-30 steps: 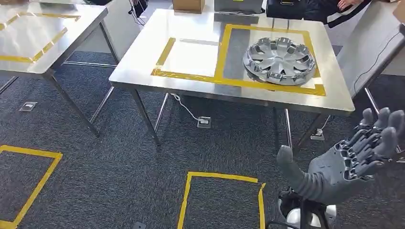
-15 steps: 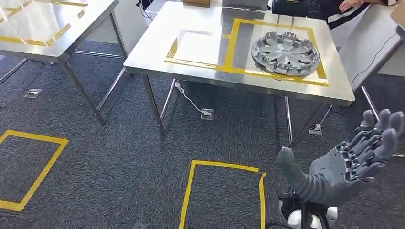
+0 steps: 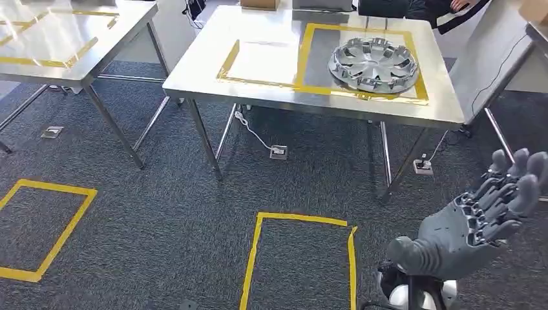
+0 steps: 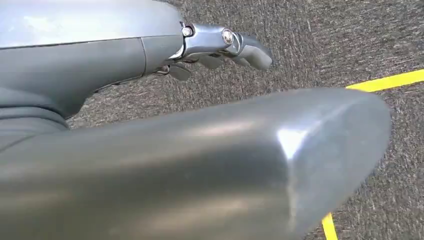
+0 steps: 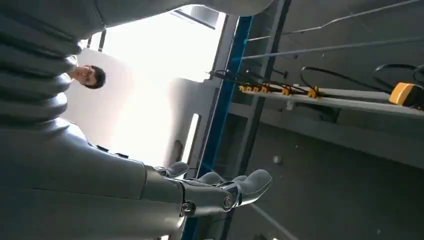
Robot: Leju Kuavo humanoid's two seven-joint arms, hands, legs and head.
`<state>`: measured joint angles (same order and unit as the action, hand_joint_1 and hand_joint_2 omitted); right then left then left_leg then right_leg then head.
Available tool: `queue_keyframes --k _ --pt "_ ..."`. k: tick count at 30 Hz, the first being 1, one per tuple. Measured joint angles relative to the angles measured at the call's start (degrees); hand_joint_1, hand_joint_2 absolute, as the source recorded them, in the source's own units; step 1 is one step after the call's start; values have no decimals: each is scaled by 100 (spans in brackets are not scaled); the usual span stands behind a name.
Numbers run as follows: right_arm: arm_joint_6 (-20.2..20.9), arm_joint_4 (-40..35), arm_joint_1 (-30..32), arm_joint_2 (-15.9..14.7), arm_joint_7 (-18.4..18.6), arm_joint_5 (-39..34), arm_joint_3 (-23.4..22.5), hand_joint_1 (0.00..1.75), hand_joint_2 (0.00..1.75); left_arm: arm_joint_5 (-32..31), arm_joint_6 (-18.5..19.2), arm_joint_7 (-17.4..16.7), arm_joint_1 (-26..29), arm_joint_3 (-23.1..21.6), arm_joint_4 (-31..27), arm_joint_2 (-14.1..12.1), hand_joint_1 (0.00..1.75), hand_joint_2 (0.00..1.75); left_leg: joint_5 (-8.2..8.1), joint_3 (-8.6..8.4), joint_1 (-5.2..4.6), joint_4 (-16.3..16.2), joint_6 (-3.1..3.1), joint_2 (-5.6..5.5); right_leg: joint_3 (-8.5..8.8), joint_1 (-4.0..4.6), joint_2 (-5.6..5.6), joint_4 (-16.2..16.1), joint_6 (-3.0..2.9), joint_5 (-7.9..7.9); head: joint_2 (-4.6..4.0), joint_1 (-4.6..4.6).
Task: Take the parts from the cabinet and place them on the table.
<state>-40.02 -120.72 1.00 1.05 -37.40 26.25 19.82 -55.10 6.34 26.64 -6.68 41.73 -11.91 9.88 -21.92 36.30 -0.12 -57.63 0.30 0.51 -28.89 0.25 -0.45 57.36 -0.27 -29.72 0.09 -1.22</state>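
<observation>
Silver and spoked, the hubcap (image 3: 373,64) lies flat on the steel table (image 3: 271,97), inside the right-hand box of yellow tape (image 3: 302,57) marked on the top; the box beside it is empty, bright with glare. The right hand (image 3: 475,223) is raised low at the right of the head view, palm up, fingers apart and lightly curved, holding nothing, well apart from the table. In its wrist view the right hand (image 5: 210,192) points up toward a ceiling with a blue beam (image 5: 225,95) and a cable tray (image 5: 350,100); a person (image 5: 87,76) stands in the distance by a bright wall. The left hand (image 4: 220,47) hangs over grey carpet (image 4: 310,45) crossed by a yellow tape line; its fingers look loosely curled, and I cannot tell whether they are closed. A second steel table (image 3: 71,45) stands to the left, also taped. On the carpet, two yellow tape squares (image 3: 300,258) are marked, and a white cable (image 3: 255,139) runs to a floor socket (image 3: 278,152) under the table.
</observation>
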Motion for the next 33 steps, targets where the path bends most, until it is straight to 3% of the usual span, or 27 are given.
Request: queue_keyframes --k 15,16,17,21,22,23,24,25,27,28,29,30,31,32,33 --pt "-2 -2 56 42 0 98 -13 0 0 0 -50 4 8 0 2 0 0 0 10 43 2 0 -22 -1 -43 -11 0 8 2 2 0 0" --pt "0 -2 63 44 0 105 -13 0 0 0 -50 7 8 0 2 0 0 0 7 48 0 -4 -17 -1 -43 -16 0 6 10 6 0 0" --pt "-2 -2 71 46 0 151 -13 0 0 -2 -52 11 8 0 2 -7 0 0 -21 66 -29 -35 31 -6 -47 -33 -3 1 45 11 0 2" --pt "0 2 111 92 0 381 -26 0 0 -9 -63 39 18 0 2 -11 0 0 -48 84 -47 -53 77 -19 -37 -44 -28 -17 90 0 0 7" --pt "0 0 118 118 0 439 -39 0 0 -20 -63 48 19 0 2 -7 0 0 -21 59 -31 13 101 -39 -15 -13 -44 -43 112 -2 0 15" --pt "0 2 139 131 0 481 -66 0 0 -9 -63 48 23 0 2 4 0 0 38 7 40 106 106 -53 13 -40 -27 9 131 -37 0 15" --pt "0 4 162 136 0 501 -96 0 0 35 -66 48 19 0 2 4 0 0 50 -1 45 141 117 -80 -45 -36 -3 135 172 -170 0 0" --pt "0 26 187 146 0 509 -129 0 0 57 -66 48 13 -2 4 7 0 0 67 19 50 141 145 -98 -216 -54 7 501 205 -442 0 -22" --pt "-2 173 238 146 0 503 -206 0 0 72 -66 37 34 -2 7 7 0 0 79 71 51 124 135 -166 -625 -97 13 1378 257 -894 0 -33" --pt "0 275 242 146 0 485 -255 0 0 79 -66 26 44 -2 9 7 0 0 90 103 54 105 121 -197 -742 -116 13 1610 276 -946 0 -33" --pt "0 341 240 146 0 470 -288 0 0 81 -66 26 47 -2 9 7 0 0 102 141 63 76 102 -242 -728 -138 13 1578 292 -862 0 -31" --pt "0 378 240 146 0 457 -315 0 0 81 -66 26 47 -2 11 9 0 0 115 191 80 31 81 -301 -583 -159 20 1290 310 -661 0 -33" --pt "0 413 238 146 0 455 -337 0 0 81 -66 26 45 -2 13 13 0 0 124 244 103 -20 55 -362 -325 -183 54 808 324 -420 0 -35" --pt "0 437 236 146 0 457 -354 0 0 79 -66 26 42 -2 13 18 0 0 134 298 123 -81 11 -427 -24 -218 182 284 343 -235 0 -35" --pt "0 474 235 149 0 455 -372 0 0 81 -66 24 44 -2 11 11 0 0 150 324 111 -114 -43 -480 -20 -172 345 234 333 -275 0 -46"
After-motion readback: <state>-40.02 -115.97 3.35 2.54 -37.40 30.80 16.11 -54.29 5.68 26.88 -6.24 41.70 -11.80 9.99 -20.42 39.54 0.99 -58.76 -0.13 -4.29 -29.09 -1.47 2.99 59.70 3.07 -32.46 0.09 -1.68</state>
